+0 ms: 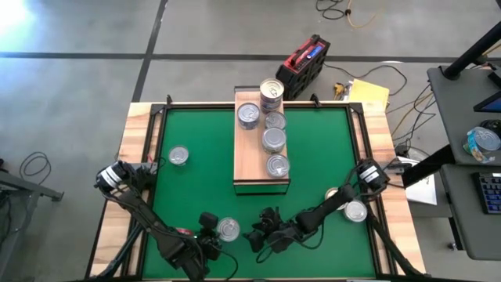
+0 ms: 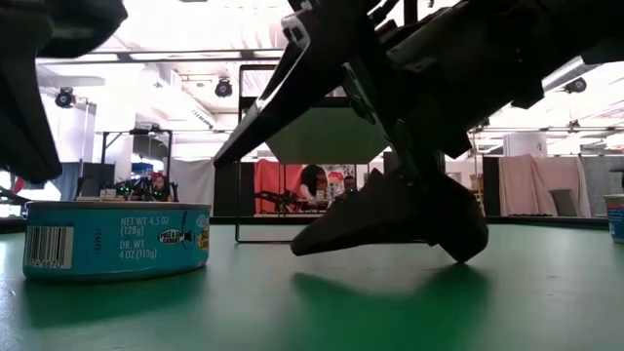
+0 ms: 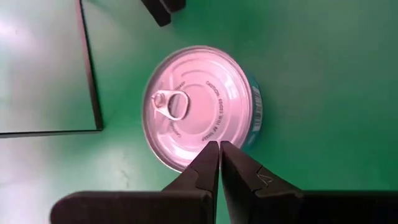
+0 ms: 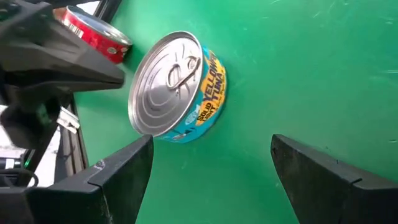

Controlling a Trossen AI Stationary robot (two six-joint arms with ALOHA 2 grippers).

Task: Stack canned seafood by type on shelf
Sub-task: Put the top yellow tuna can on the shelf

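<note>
A blue-sided can of seafood with a silver lid (image 1: pixel 228 229) (image 3: pixel 199 106) (image 2: pixel 117 239) lies flat on the green mat near the front edge. My left gripper (image 3: pixel 217 149) (image 1: pixel 210 225) is shut, its tips over the lid's rim; in the low view a strip of background shows between them. My right gripper (image 4: pixel 211 143) (image 1: pixel 258 235) stands open, low over the mat just right of that can (image 4: pixel 177 87), fingers pointing at it without reaching it. The shelf (image 1: pixel 252 160) holds several cans, two of them stacked (image 1: pixel 271 92) at its far end.
One loose can (image 1: pixel 178 156) lies on the mat left of the shelf, and two more (image 1: pixel 356 210) (image 1: pixel 333 193) lie under my right arm. A small red flat tin (image 4: pixel 93 31) sits beside my left gripper. Bare mat lies between the shelf and the grippers.
</note>
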